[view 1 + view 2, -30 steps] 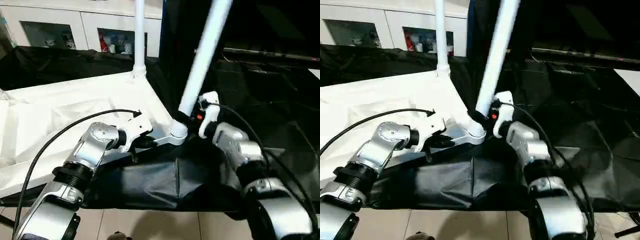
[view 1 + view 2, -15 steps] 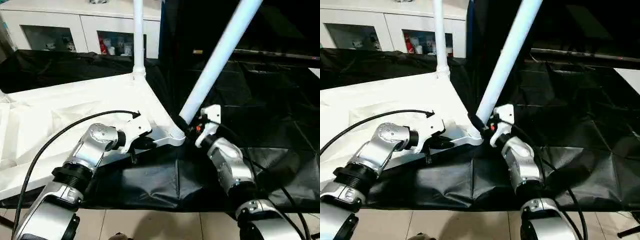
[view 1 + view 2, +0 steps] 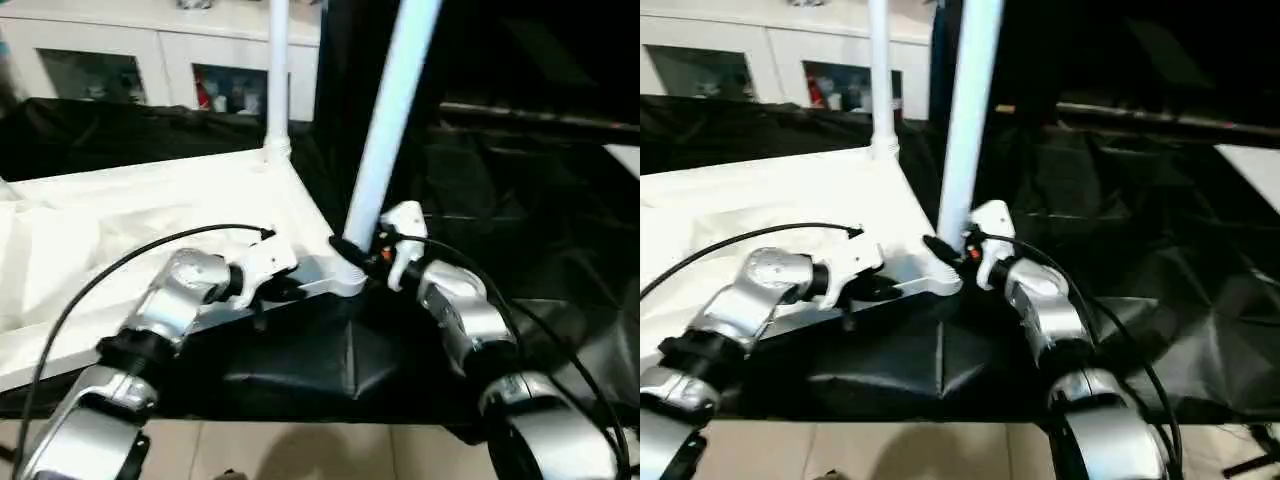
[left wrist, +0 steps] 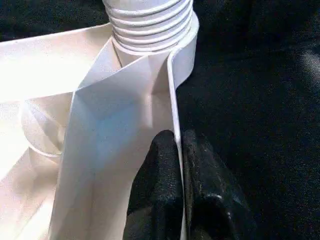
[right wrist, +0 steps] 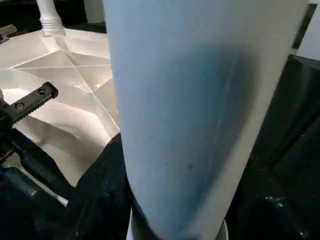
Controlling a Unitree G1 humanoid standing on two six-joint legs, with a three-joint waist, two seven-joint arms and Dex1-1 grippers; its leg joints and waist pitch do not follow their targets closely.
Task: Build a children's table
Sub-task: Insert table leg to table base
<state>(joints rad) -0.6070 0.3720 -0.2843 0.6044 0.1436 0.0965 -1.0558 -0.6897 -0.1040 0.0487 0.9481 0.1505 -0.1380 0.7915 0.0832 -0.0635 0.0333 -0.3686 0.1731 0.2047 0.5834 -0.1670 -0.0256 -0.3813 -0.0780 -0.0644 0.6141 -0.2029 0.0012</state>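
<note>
Across the left and centre of the head views lies the upturned tabletop [image 3: 150, 215], white on a black cloth [image 3: 470, 200], its near corner socket [image 3: 347, 280] at the middle of the frame. A white cabinet [image 3: 150, 60] fills the upper left behind it.

One fitted leg [image 3: 276, 70] stands upright at the far corner, top centre-left. The second leg [image 3: 392, 110] rises from the near socket to the top edge, and this is what has changed: half a second ago it slanted strongly toward the upper right, and now it stands much nearer to upright, leaning only a little. I judge that it is being straightened into line with the socket's threads, so seating or screwing it home can go on; whether it is fully seated I cannot tell.

The right gripper [image 3: 372, 250], just right of centre, is closed around that leg's base, the leg looming directly ahead of its fingers in the right wrist view. The left gripper [image 4: 181, 165] pinches the tabletop's raised rim just beside the ribbed socket, one black finger [image 4: 162, 165] on each side of the thin wall, bracing the top.
</note>
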